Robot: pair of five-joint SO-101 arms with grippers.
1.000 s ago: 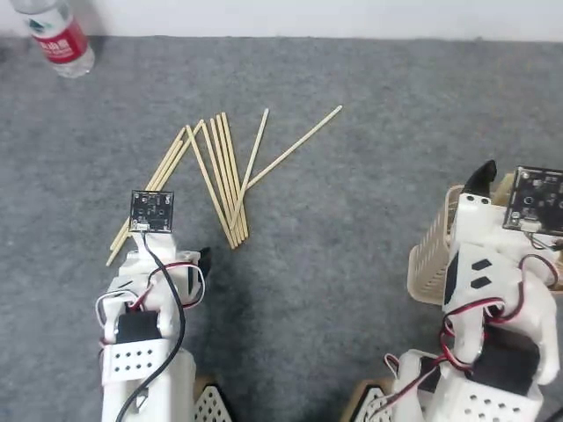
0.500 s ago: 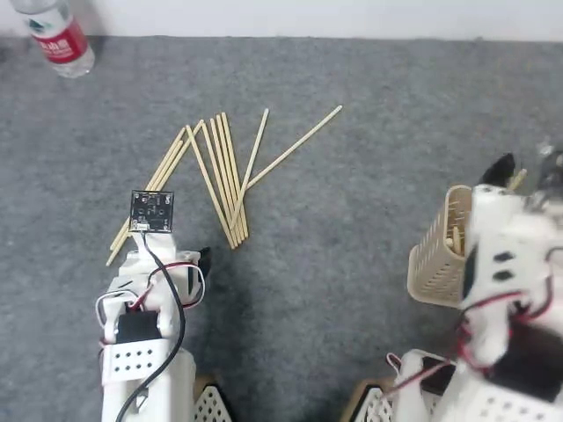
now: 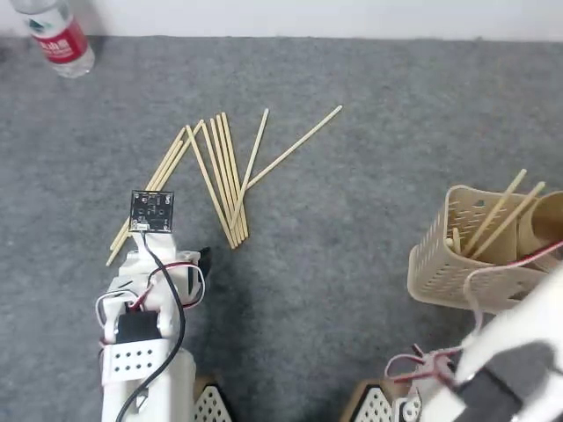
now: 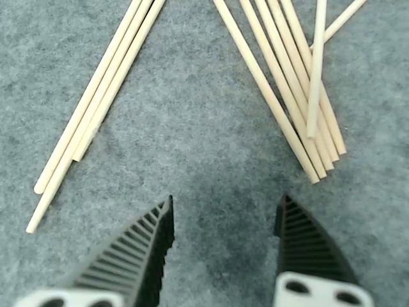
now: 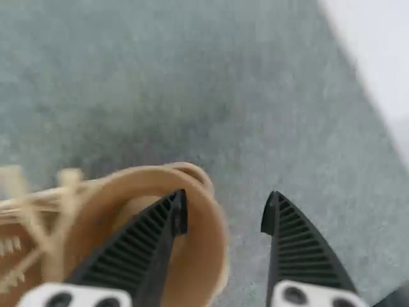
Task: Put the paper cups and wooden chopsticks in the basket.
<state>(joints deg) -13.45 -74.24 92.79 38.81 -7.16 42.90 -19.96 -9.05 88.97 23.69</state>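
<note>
Chopsticks (image 3: 220, 171) lie loose on the grey carpet (image 3: 352, 220) just ahead of the left pincer (image 4: 227, 201). Its jaws stand wide apart, hold nothing and hang over bare carpet. One small group slants away ahead and to that pincer's left. A tighter bundle fans out ahead and to its right, with two single sticks crossing over it and pointing farther off. None of them lies between the jaws.

Well to the right, the right pincer (image 5: 227, 198) is only partly open, directly over the basket (image 3: 437, 264). A cup (image 5: 115, 198) sits below it inside the basket. Part of the cup's rim falls in the gap between the jaws, with one finger (image 5: 160, 230) in front of the cup's mouth. The view is blurred, so it cannot be told whether the finger touches the cup. Two more sticks (image 3: 497, 215) lean in the basket beside the cup, their ends rising above the rim.

Carpet covers the whole work surface up to a white strip (image 3: 308, 18) at the far edge. A bottle (image 3: 57, 35) with a red label stands far ahead of the left pincer and off to its left, well apart from the loose chopsticks.
</note>
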